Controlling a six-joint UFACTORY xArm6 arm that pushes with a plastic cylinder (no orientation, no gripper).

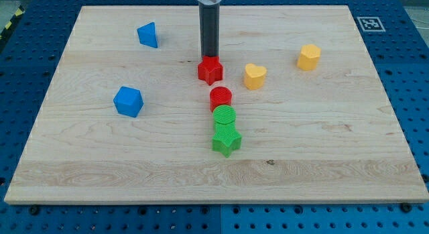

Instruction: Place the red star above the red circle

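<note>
Wooden board [322,160] — blue perforated table [409,73]

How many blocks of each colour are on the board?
Red: 2, the red star and red circle
Green: 2, the green circle and green star
Blue: 2, at and
Yellow: 2, at and
Total: 8

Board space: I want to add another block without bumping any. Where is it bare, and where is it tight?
Bare: the strip along the view's bottom below the green star, and the right side below the yellow blocks. Tight: the centre column, where my tip meets the red star above the red circle and green circle.
</note>
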